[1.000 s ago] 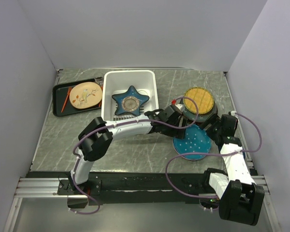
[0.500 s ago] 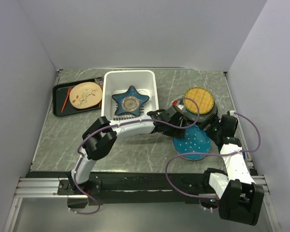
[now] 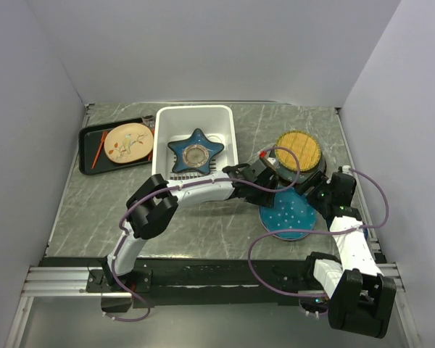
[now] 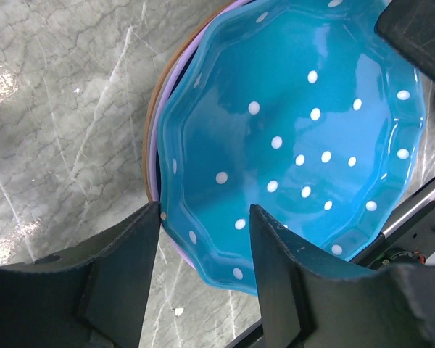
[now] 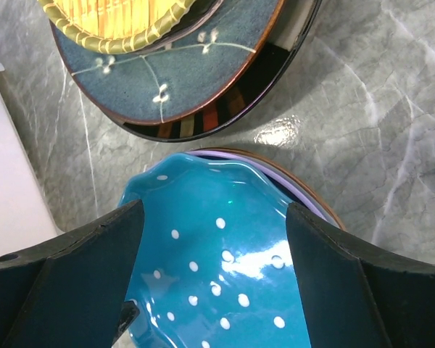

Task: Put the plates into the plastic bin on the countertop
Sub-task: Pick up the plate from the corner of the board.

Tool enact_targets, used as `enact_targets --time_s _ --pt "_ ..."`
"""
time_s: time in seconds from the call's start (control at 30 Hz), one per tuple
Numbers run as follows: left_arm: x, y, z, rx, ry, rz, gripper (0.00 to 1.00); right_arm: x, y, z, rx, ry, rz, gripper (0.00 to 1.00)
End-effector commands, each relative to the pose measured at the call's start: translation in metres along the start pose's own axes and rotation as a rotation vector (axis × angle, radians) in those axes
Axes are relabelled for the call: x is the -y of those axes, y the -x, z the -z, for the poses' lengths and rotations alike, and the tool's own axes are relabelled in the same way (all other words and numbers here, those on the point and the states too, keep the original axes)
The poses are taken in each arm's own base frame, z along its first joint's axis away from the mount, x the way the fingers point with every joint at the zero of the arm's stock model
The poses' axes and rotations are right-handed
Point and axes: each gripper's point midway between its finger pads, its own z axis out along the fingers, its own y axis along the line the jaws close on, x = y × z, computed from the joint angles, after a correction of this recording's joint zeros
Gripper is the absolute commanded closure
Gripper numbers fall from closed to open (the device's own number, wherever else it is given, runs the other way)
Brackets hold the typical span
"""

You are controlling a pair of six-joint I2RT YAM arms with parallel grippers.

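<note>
The teal dotted plate (image 3: 288, 215) tops a stack at the front right of the countertop (image 3: 87, 210). In the left wrist view the teal dotted plate (image 4: 297, 138) lies on a lavender plate (image 4: 154, 156) with an orange-brown rim below it. My left gripper (image 3: 270, 181) is open, and in its own view (image 4: 203, 225) the jaws straddle the teal plate's near rim. My right gripper (image 3: 317, 194) is open wide above the same plate (image 5: 217, 261). The blue star plate (image 3: 195, 151) lies in the white bin (image 3: 159, 145).
A yellow woven-look plate (image 3: 299, 150) sits on a large dark teal plate (image 5: 203, 65) and a dark-rimmed one, just behind the teal stack. A flat black tray (image 3: 87, 141) at the back left holds a tan plate (image 3: 127, 141) and an orange stick. Walls close in on both sides.
My left gripper has barely moved and is still at the teal plate's rim. The right arm and the plates have barely moved.
</note>
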Motion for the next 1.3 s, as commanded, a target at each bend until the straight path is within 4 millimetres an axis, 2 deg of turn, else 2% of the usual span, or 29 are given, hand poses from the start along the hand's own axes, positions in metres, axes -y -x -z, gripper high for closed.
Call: enact_targets --time_s 0.0,0.3,0.6,0.7,0.73,0.77,0.83,0.87,1.07,1.27 --pt "0.022 0.016 0.006 0.051 -0.073 -0.014 0.44 -0.002 0.0 0.0 0.006 0.024 0.009 0.15" --pt "0.036 0.026 0.026 0.092 -0.194 0.026 0.44 -0.006 -0.003 0.0 0.001 0.052 0.007 0.15" --pt "0.033 0.019 0.015 0.061 -0.243 0.064 0.45 -0.006 -0.009 -0.002 -0.02 0.065 0.008 0.16" --pt "0.02 0.016 0.005 0.055 -0.179 0.073 0.54 -0.007 -0.009 -0.002 -0.018 0.072 0.006 0.16" --pt "0.021 0.019 0.005 0.059 -0.172 0.068 0.62 -0.007 -0.009 -0.002 -0.019 0.072 0.005 0.16" --pt "0.013 0.013 0.0 0.037 -0.142 0.07 0.66 -0.007 -0.01 -0.002 -0.019 0.075 0.006 0.16" --pt "0.006 0.018 -0.005 0.051 -0.094 0.066 0.74 -0.008 -0.009 -0.002 -0.016 0.078 0.009 0.16" --pt "0.0 0.012 -0.009 0.032 -0.071 0.066 0.75 -0.008 -0.01 -0.002 -0.019 0.077 0.008 0.16" --pt "-0.011 0.009 -0.015 0.033 -0.024 0.061 0.79 -0.008 -0.01 -0.002 -0.02 0.084 0.007 0.16" --pt "-0.018 0.008 -0.019 0.036 0.011 0.056 0.99 -0.015 -0.009 0.001 -0.018 0.114 0.02 0.16"
